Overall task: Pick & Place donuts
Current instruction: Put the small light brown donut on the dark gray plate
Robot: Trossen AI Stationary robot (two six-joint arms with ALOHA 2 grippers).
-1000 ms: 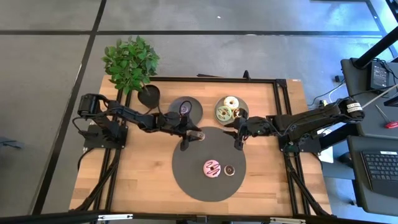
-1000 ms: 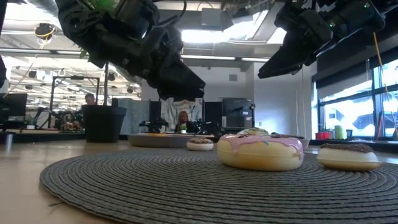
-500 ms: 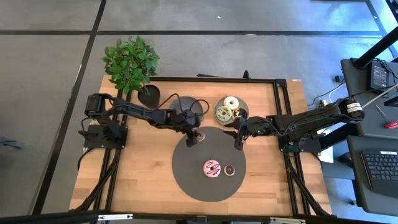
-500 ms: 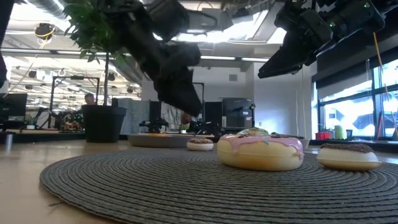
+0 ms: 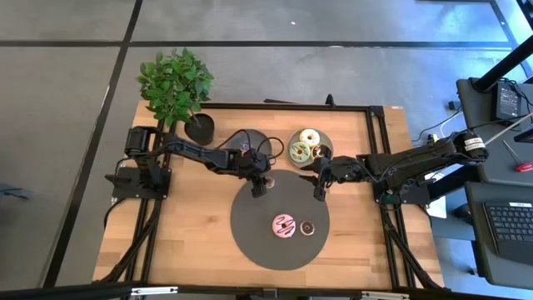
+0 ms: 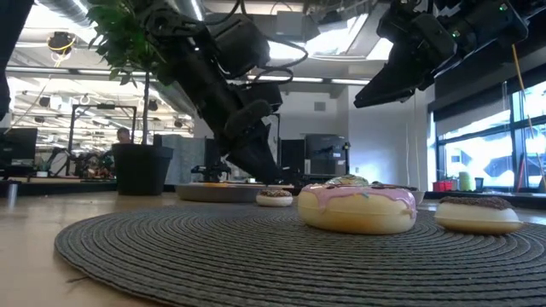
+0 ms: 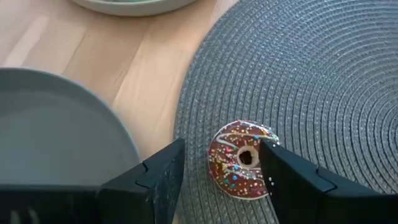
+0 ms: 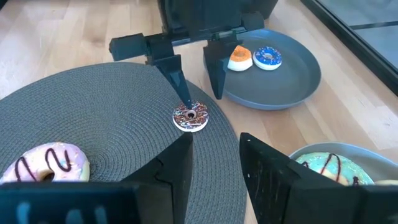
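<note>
A: What is changing since a second ago?

B: The left gripper (image 5: 259,185) is coming down from beside its plate onto the far rim of the mat (image 5: 250,233). Its fingers are now standing apart on either side of a chocolate sprinkled donut (image 7: 241,159), not yet closing on it. The right gripper (image 5: 319,191) is staying where it was, hovering above the mat's right side, fingers apart and empty.

A: Going left to right, what is lying on the table?

B: A potted plant (image 5: 175,83) at the far left corner; then the left plate (image 8: 292,81) holding an orange donut (image 8: 239,57) and a blue donut (image 8: 268,56); then the right plate (image 5: 292,140) with a white donut, a green donut and a brown donut.

A: How far along is the task looking?

B: Roughly past halfway, I am judging. Five donuts are sitting on plates; three are waiting on the mat: the one between the left fingers, a large pink donut (image 5: 285,225) and a small brown donut (image 5: 307,227).

A: Is anything standing in the way?

B: Nothing is blocking the grasp; the left plate's rim lies just beside the target.
</note>
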